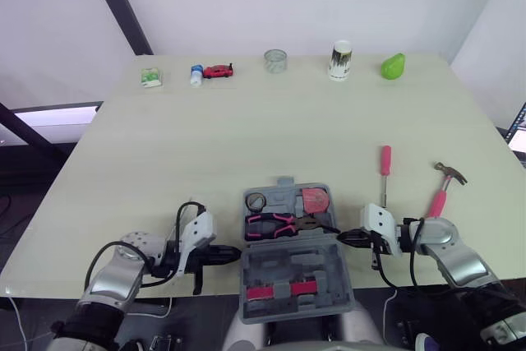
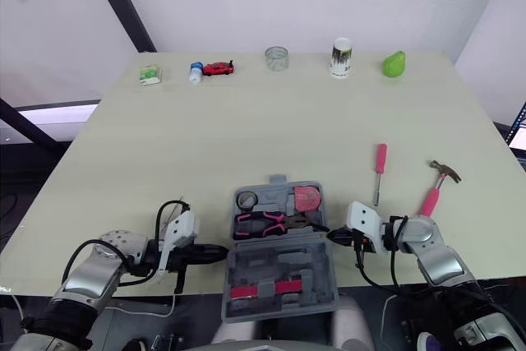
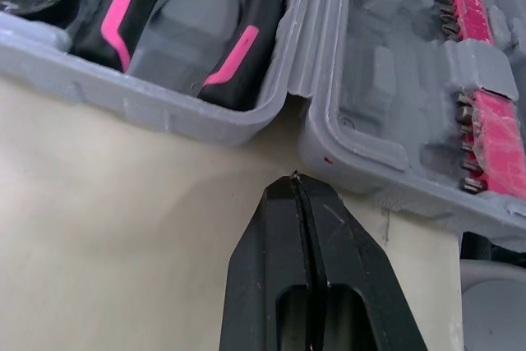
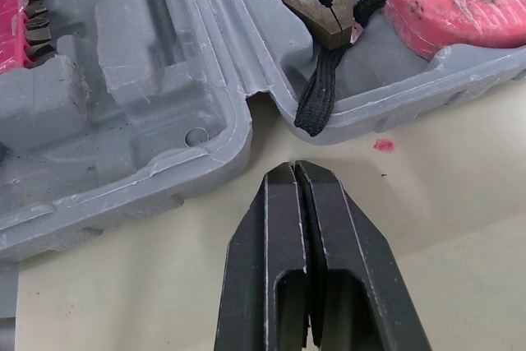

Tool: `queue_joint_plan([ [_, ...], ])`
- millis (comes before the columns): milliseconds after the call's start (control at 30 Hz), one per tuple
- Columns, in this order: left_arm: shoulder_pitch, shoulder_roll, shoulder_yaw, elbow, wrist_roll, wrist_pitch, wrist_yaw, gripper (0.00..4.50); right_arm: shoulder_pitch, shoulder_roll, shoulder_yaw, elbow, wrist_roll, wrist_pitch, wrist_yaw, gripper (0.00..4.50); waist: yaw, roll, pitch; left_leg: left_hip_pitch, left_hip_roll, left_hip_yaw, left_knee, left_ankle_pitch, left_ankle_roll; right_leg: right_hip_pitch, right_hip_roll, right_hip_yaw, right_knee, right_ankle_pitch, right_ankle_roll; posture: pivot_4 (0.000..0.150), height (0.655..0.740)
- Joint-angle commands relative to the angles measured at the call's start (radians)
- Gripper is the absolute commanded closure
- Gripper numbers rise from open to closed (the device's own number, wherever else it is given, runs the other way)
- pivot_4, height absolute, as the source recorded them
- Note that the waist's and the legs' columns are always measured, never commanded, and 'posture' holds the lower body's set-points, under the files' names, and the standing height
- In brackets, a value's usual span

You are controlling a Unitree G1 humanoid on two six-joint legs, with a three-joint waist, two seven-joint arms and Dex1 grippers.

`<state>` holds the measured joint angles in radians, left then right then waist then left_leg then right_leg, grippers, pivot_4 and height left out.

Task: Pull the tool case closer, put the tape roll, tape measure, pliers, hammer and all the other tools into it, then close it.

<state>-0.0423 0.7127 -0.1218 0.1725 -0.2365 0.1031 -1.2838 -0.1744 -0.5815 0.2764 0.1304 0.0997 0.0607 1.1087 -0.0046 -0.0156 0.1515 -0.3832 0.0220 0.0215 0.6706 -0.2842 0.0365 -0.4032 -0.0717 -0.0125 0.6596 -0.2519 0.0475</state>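
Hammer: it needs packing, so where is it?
In the left eye view the hammer lies on the table at the robot's right, just right of the screwdriver, outside the case.

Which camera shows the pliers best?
Left eye view: the pliers lie whole in the tool case. Right eye view likewise; left wrist view catches their pink handles, right wrist view their metal nose.

Head eyes look down over table; wrist cameras sit close, facing my tool case from opposite sides.
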Motion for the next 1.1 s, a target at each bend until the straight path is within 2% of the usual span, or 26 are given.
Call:
queue_joint_plan([
  [33,-0.011,-0.021,-0.035,0.026,0.024,0.005,0.01,4.5,-0.01,0.005,0.007,-0.029,-0.001,-0.005,0.003,4.48,0.002,0.0,0.0,0.0,0.0,0.0,0.0,0.0,0.0,0.0,0.0,0.0,0.0,0.0,0.0,0.15,0.74],
  [1100,-0.095,-0.084,-0.031,0.089,0.059,-0.033,0.068,4.5,-0.011,0.006,0.0,-0.037,0.002,0.007,0.004,4.48,0.019,0.001,-0.001,0.001,-0.001,-0.001,0.002,0.0,0.0,0.001,0.0,0.0,0.001,0.0,0.0,0.15,0.74],
])
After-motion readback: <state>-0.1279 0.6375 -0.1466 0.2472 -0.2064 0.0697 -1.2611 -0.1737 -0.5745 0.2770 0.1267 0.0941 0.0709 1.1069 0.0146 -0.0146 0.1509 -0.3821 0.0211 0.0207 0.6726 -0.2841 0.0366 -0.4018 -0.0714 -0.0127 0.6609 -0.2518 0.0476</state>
